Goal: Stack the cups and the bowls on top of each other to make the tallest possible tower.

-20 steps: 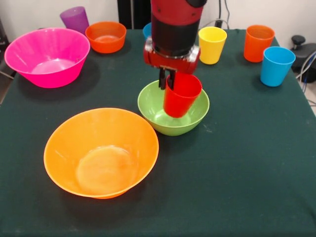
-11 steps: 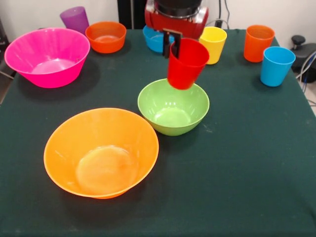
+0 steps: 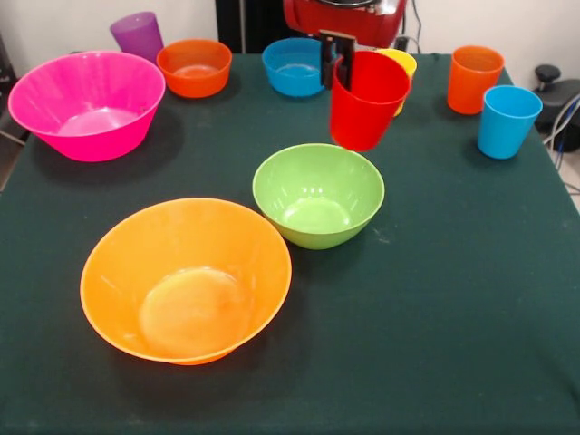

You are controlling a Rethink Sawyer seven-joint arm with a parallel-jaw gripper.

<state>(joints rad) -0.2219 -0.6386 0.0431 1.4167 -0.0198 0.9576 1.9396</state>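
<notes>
— How far along is it, would you say?

— Barely started, by my reckoning. The gripper (image 3: 339, 56) has its dark fingers (image 3: 328, 56) pinched over the rim of the smooth red plastic tumbler (image 3: 367, 101), one inside the cup and one outside, and the cup hangs tilted in the air, above and a little behind the medium lime green plastic bowl (image 3: 318, 193). It touches nothing on the table.

— So no tower at all?

— None that I can see. Every piece stands alone. The large yellow-orange glossy bowl (image 3: 186, 279) sits nearest us, the large pink bowl (image 3: 87, 104) off to the left, and along the far edge the purple tumbler (image 3: 138, 34), the small orange bowl (image 3: 194, 67) and the small blue bowl (image 3: 294, 66). The yellow tumbler (image 3: 404, 63) is half hidden behind the red one; the orange tumbler (image 3: 474, 79) and light blue tumbler (image 3: 507, 120) stand close together on the right.

— All still to stack, then.

— All ten, I'd judge.

— And the surface?

— A dark green cloth (image 3: 435, 299) over the table, a few creases, nothing spilled. Behind it a pale wall, with some cables (image 3: 564, 118) trailing at the right edge.
</notes>
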